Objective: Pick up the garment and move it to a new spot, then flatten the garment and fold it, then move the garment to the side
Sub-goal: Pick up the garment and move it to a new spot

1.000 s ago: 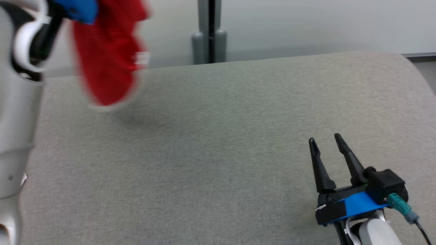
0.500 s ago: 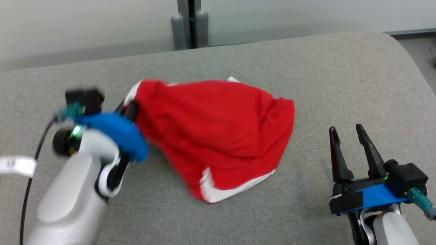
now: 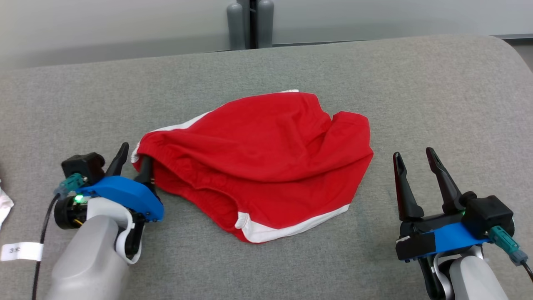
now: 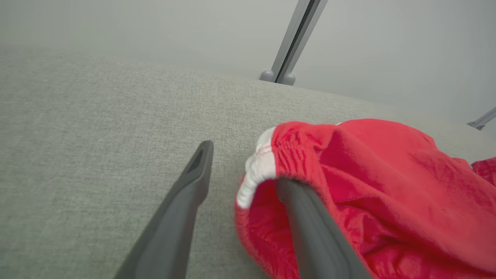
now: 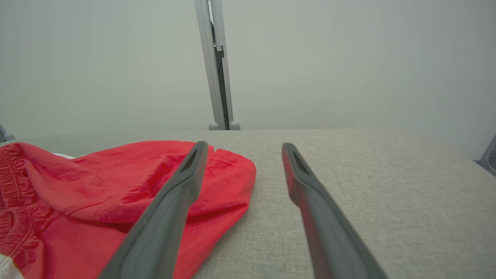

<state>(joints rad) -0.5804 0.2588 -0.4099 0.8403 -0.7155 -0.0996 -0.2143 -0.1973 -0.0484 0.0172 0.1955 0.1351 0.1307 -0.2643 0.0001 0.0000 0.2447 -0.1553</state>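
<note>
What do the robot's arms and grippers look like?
Both arms are alike. The left gripper and right gripper each have two long, dark, tapered fingers on a blue plate with a black block. A teal plug with a black cable joins each. The forearms are pale grey; a green light glows at the left wrist.

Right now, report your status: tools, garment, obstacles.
Left tool open, one finger tucked inside red garment. Right tool open, clear. Garment crumpled on grey surface. Nothing obstructing.

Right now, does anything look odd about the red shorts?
Yes: the red shorts lie crumpled, and their waistband is draped over one finger of the open left gripper, so it may snag.
</note>
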